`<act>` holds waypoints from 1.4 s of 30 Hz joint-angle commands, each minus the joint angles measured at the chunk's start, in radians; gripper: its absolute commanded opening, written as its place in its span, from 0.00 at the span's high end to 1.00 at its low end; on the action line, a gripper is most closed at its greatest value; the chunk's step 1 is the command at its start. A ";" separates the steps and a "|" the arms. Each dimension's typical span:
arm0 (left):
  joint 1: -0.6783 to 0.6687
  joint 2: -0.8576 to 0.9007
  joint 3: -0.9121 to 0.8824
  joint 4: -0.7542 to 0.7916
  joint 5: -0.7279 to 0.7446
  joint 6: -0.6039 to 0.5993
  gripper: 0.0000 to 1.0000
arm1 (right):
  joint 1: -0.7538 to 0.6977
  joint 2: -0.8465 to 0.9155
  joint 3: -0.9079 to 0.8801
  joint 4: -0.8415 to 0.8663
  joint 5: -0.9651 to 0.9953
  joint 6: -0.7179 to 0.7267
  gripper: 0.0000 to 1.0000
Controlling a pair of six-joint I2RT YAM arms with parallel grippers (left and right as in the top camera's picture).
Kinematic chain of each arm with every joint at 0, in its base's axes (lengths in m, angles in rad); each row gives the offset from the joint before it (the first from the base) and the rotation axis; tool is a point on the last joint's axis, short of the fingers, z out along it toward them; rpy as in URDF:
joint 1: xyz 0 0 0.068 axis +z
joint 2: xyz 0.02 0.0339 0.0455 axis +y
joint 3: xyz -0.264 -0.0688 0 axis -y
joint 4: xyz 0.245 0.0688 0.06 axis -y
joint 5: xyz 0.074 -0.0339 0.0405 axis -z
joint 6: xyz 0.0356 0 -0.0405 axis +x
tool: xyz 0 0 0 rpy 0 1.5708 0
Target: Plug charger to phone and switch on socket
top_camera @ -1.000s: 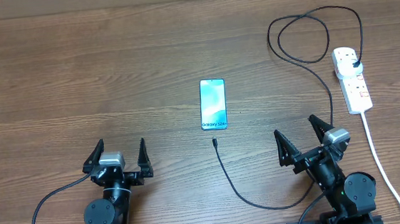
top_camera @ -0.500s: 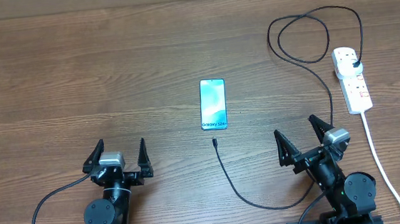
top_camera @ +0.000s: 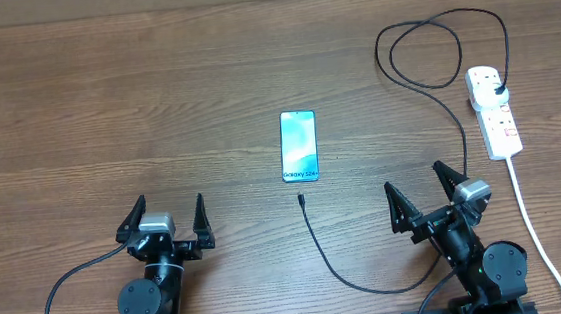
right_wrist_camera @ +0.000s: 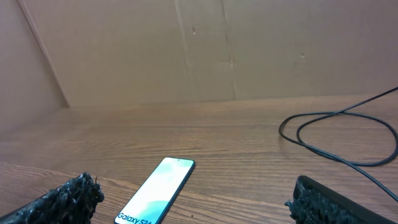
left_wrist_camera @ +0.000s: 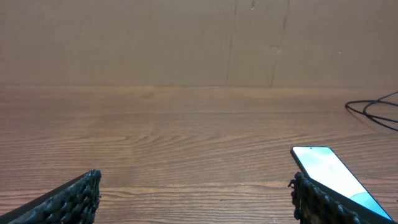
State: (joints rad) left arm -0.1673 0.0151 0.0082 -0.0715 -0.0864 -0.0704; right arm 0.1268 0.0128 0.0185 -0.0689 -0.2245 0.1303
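The phone [top_camera: 299,146] lay flat and screen-up near the middle of the table [top_camera: 106,110], its short lower edge facing the two arms. That placement looked deliberate, since the charging port would sit on that near edge. The charger [top_camera: 316,238] appeared half set up. Its white plug [top_camera: 497,89] sat in the far end of the socket [top_camera: 494,110] at the right side of the table. From there the cable looped loosely behind the socket, ran down past the right arm and curved back. The small connector tip [top_camera: 302,198] lay just short of the phone's near edge, not touching it. The slack looked ample for reaching the port. Whether the socket's switches were on could not be told from above. The socket's white cord [top_camera: 531,217] ran off toward the near edge.

Both arms sat folded low at the near edge, wrists level and cameras looking across the table. The left end effector [top_camera: 169,198] had its fingers [left_wrist_camera: 68,199] spread wide with nothing between them, well left of the phone. The right end effector [top_camera: 412,175] was likewise fully apart and empty, angled slightly toward the centre. The phone lay ahead to its left and the cable loop to its right. Neither touched any task item. No step of the task appeared started.
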 commanded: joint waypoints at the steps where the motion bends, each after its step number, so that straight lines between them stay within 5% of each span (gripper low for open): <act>1: 0.010 -0.010 -0.003 0.001 0.002 0.019 0.00 | 0.001 -0.010 -0.011 0.006 0.005 -0.005 0.00; 24: 0.010 -0.010 -0.003 0.020 0.002 0.018 0.00 | 0.001 -0.010 -0.011 0.006 0.005 -0.005 0.00; 28: 0.010 -0.010 0.010 0.031 0.105 0.017 0.00 | 0.001 -0.010 -0.011 0.006 0.005 -0.005 0.00; 37: 0.010 0.017 0.262 -0.189 0.137 -0.056 0.00 | 0.001 -0.010 -0.011 0.006 0.005 -0.005 0.00; 42: 0.010 0.215 0.576 -0.277 0.195 -0.114 0.00 | 0.001 -0.010 -0.011 0.006 0.005 -0.005 0.00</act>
State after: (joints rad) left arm -0.1673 0.0994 0.3836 -0.2955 0.0422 -0.1337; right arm 0.1268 0.0128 0.0185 -0.0677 -0.2249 0.1303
